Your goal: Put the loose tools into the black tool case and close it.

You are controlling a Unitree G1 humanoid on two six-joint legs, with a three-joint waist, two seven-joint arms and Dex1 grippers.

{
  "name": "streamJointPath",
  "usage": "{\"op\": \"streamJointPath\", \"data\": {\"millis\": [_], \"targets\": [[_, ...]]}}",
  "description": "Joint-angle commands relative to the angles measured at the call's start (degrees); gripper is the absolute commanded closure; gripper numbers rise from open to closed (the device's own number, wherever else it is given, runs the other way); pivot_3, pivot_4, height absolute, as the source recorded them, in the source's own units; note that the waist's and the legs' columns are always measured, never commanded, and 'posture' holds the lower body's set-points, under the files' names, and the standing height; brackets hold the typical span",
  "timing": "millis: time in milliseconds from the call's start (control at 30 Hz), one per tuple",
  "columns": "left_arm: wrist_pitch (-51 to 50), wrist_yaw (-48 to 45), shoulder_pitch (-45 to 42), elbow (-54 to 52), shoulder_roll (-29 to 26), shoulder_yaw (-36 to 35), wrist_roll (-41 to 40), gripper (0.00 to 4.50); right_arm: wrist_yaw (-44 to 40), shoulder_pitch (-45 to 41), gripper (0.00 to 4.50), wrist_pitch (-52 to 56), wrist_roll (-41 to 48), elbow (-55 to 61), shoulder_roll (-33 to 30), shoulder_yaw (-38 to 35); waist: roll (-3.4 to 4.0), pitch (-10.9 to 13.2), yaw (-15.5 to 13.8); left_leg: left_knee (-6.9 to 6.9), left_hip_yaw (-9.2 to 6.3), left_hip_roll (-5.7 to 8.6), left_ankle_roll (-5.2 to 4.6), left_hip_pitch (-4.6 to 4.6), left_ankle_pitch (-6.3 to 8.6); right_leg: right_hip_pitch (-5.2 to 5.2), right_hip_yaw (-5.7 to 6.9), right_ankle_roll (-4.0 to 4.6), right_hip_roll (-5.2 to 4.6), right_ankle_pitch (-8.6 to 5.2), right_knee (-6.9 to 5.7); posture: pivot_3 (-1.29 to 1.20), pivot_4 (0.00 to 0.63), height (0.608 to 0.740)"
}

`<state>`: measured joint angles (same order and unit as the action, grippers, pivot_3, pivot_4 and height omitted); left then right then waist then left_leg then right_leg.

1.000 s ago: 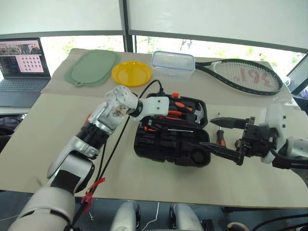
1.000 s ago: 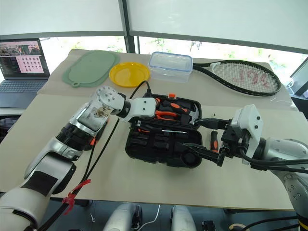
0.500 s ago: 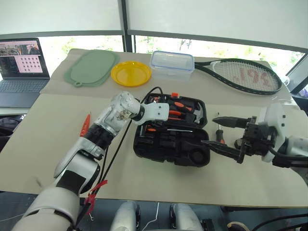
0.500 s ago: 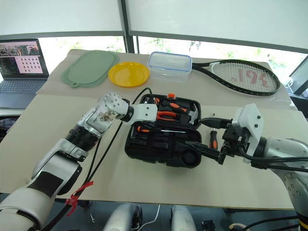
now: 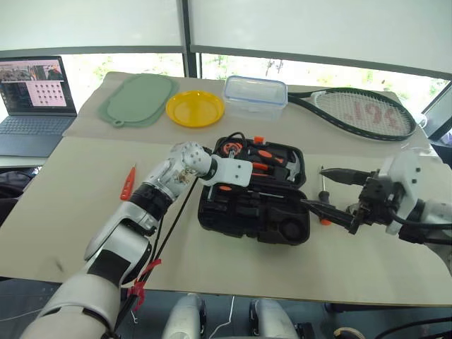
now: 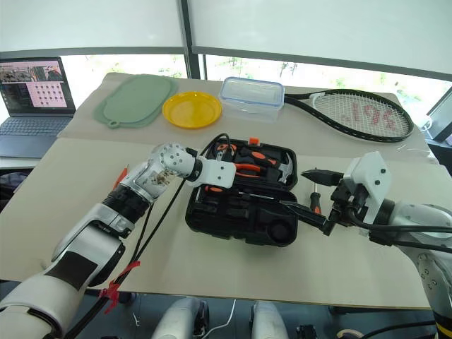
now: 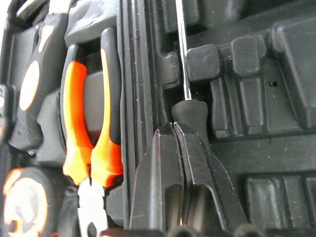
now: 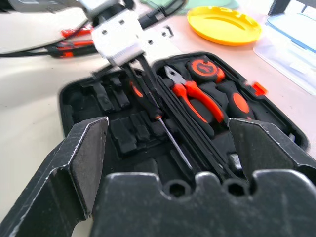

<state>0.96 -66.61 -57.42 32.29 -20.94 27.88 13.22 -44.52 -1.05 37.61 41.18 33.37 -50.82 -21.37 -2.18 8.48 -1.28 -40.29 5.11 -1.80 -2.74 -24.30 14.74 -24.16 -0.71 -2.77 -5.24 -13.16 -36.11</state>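
The black tool case [image 5: 282,229] lies open in the middle of the table, with orange-handled pliers [image 7: 89,143] and a tape measure [image 8: 202,66] in its slots. My left gripper [image 7: 173,126] reaches down into the case, shut, with its tips against the black handle end of a screwdriver [image 8: 148,101] lying in the case. My right gripper [image 5: 314,187] hovers open just right of the case. A loose orange-and-black screwdriver [image 5: 323,205] lies on the table under it. A slim red-orange tester [image 5: 128,182] lies on the table left of my left arm.
Along the far edge are a green mat [image 5: 138,99], a yellow plate [image 5: 194,107], a clear blue-rimmed box [image 5: 256,92] and a tennis racket [image 5: 360,113]. A laptop [image 5: 32,95] stands at the far left. A black cable [image 5: 169,219] runs along my left arm.
My left hand has sunk into the case and its forearm has lowered, uncovering the tester on the table. My right gripper has drifted slightly to the right, still open.
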Motion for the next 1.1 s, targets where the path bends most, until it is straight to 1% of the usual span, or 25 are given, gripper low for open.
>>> {"op": "streamJointPath", "data": {"millis": [33,67,133,167,200,233,267,333,400,467,500,567,667,767,867,1000,1100], "targets": [[-10.2,-1.8,0.5,-7.0,-0.4,-9.6,-10.1,4.41,3.4,2.9,0.0,-0.2,-1.3,2.0,1.4,-4.0,0.0,0.0,0.2,0.0,0.0,-0.02,0.0,-0.04,0.0,-0.05,-0.01,0.0,0.0,0.0,-0.02,0.0,0.15,0.738],[-13.2,-2.4,1.1,-9.2,-1.1,-11.7,-12.5,4.17,4.3,4.3,0.0,0.1,-1.5,2.4,2.0,-4.9,0.0,0.0,0.3,0.0,-0.01,-0.05,0.0,-0.08,0.0,-0.08,0.0,0.0,0.0,0.0,-0.01,0.0,0.15,0.738],[-17.5,-3.8,2.4,-13.1,-2.9,-13.6,-15.0,3.65,4.8,6.8,0.0,0.5,-1.4,3.0,2.7,-6.2,0.01,0.0,0.5,0.0,-0.01,-0.06,0.0,-0.12,0.0,-0.1,0.0,0.0,-0.01,0.0,-0.02,0.0,0.15,0.738],[-18.7,-5.5,5.6,-18.0,-5.8,-14.4,-16.3,3.3,5.0,9.2,0.0,0.3,-1.9,2.8,3.5,-7.2,0.02,0.0,0.6,-0.01,0.0,-0.05,0.0,-0.1,0.0,-0.09,-0.01,-0.01,-0.02,0.0,-0.02,0.0,0.15,0.738],[-22.4,-5.7,9.1,-23.7,-8.0,-16.3,-18.4,3.03,6.3,11.1,0.0,0.7,-2.3,2.0,4.7,-8.5,0.06,0.0,0.6,0.01,-0.01,-0.05,0.0,-0.07,0.0,-0.06,-0.01,-0.01,-0.01,0.0,0.0,0.0,0.15,0.738],[-25.3,-5.7,11.6,-28.0,-9.6,-17.6,-20.0,2.65,7.2,12.5,0.0,1.0,-2.6,1.5,5.6,-9.4,0.19,-0.1,0.8,0.06,0.0,-0.07,0.0,0.0,0.0,-0.01,-0.02,-0.01,0.0,0.0,0.02,0.0,0.15,0.738],[-29.4,-5.3,14.4,-33.0,-10.9,-20.1,-23.3,2.25,8.4,14.5,0.0,1.8,-2.2,1.4,6.8,-11.5,0.27,-0.2,1.0,0.11,0.05,-0.11,0.01,0.12,0.0,0.04,-0.09,0.0,0.02,-0.01,0.02,0.0,0.15,0.738],[-38.4,-6.0,17.4,-39.9,-13.4,-24.4,-30.5,1.61,8.5,18.8,0.0,2.7,-0.6,2.7,8.6,-15.1,0.34,-0.1,0.9,0.15,0.06,-0.12,0.02,0.1,-0.01,0.0,-0.12,0.0,-0.01,-0.02,0.0,0.0,0.15,0.738],[-46.8,-4.3,18.3,-43.6,-13.9,-27.4,-36.2,0.93,8.5,21.8,0.0,2.6,-0.3,3.7,9.9,-16.0,0.34,-0.1,0.4,0.09,0.02,-0.13,0.02,0.0,-0.01,-0.04,-0.03,0.0,-0.02,-0.02,-0.03,0.0,0.15,0.738],[-52.6,-1.3,19.2,-47.1,-12.7,-30.6,-41.8,0.19,9.9,23.1,0.0,2.5,-1.5,3.6,11.6,-14.2,0.33,-0.1,0.2,-0.06,-0.07,-0.12,0.01,0.04,-0.02,0.09,0.02,-0.03,-0.03,-0.01,-0.06,0.0,0.15,0.738],[-54.4,-0.2,19.7,-48.8,-12.2,-31.8,-43.9,0.04,10.7,23.1,0.0,2.6,-1.8,3.4,12.3,-13.3,0.33,-0.1,0.3,-0.06,-0.09,-0.11,-0.03,0.1,-0.05,0.18,0.01,-0.06,-0.04,0.01,-0.04,0.0,0.15,0.738],[-55.5,0.9,21.3,-52.5,-11.9,-32.9,-47.2,0.04,12.7,21.6,0.0,3.2,-2.0,3.0,14.0,-10.5,0.34,-0.1,0.6,-0.06,-0.07,-0.1,-0.04,0.24,-0.05,0.31,-0.05,-0.06,-0.04,0.02,-0.01,0.0,0.15,0.738],[-56.5,2.3,22.6,-55.4,-12.7,-32.9,-50.3,0.04,14.4,19.5,0.0,3.5,-2.9,2.1,15.0,-7.1,0.37,-0.2,0.9,0.03,-0.03,-0.08,-0.01,0.37,-0.06,0.32,-0.13,0.0,0.0,-0.01,-0.06,0.0,0.15,0.738],[-53.8,3.8,24.2,-56.9,-14.4,-31.2,-49.0,0.04,18.4,14.1,0.0,3.1,-6.9,-1.5,16.2,-1.6,0.37,-0.2,1.2,0.15,-0.02,-0.05,0.06,0.43,-0.1,0.29,-0.17,0.07,0.07,-0.02,-0.07,0.0,0.15,0.738],[-52.5,5.6,24.6,-57.3,-15.1,-30.6,-48.8,0.04,21.8,9.0,0.0,2.4,-11.3,-6.3,17.3,2.3,0.37,-0.2,1.3,0.22,0.01,0.04,0.1,0.48,-0.13,0.29,-0.2,0.08,0.07,-0.01,-0.06,0.0,0.15,0.738],[-52.5,6.9,25.1,-58.4,-15.8,-30.2,-50.4,0.04,20.9,6.4,0.0,1.7,-13.1,-9.9,18.5,6.1,0.37,-0.2,0.7,0.34,0.02,0.07,0.1,0.46,-0.13,0.24,-0.19,0.09,0.05,-0.03,-0.02,0.0,0.15,0.738],[-51.6,7.6,25.7,-58.6,-16.3,-29.9,-50.4,0.04,21.1,3.3,0.0,1.0,-15.0,-13.5,19.7,8.9,0.37,-0.2,0.8,0.39,0.07,0.07,0.1,0.45,-0.13,0.21,-0.21,0.09,0.04,-0.03,0.01,0.0,0.15,0.738]]}}
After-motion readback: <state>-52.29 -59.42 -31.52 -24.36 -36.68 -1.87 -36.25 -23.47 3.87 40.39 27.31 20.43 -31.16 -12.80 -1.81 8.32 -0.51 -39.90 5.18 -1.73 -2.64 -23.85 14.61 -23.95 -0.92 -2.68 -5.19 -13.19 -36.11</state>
